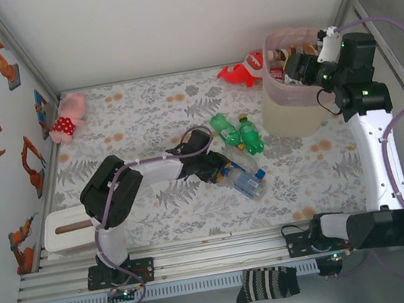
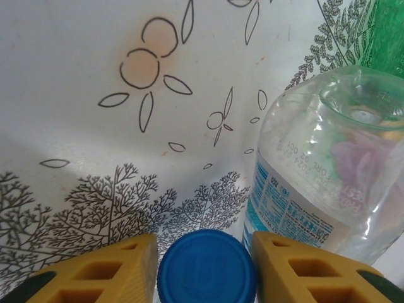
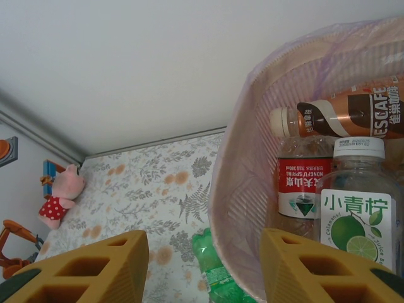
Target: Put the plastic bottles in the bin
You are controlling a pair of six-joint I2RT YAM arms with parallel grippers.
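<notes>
My left gripper [image 1: 216,169] is low over the floral mat, its yellow fingers [image 2: 129,268] pressed against both sides of the blue cap [image 2: 206,268] of a clear bottle [image 1: 247,180]. Another clear, blue-labelled bottle [image 2: 322,170] lies just to the right of that cap. Two green bottles [image 1: 237,132] lie side by side between this spot and the bin [image 1: 292,115]. My right gripper [image 1: 298,67] hangs open above the bin's pink-lined rim [image 3: 252,82], with nothing between its fingers. Inside the bin lie a brown coffee bottle [image 3: 353,117], a red-labelled bottle [image 3: 304,183] and a lime-labelled bottle [image 3: 360,218].
A pink plush toy [image 1: 66,119] sits at the back left corner and a red toy [image 1: 240,73] left of the bin. A white box [image 1: 65,231] stands at the near left edge. A green bottle [image 3: 214,278] lies just outside the bin wall.
</notes>
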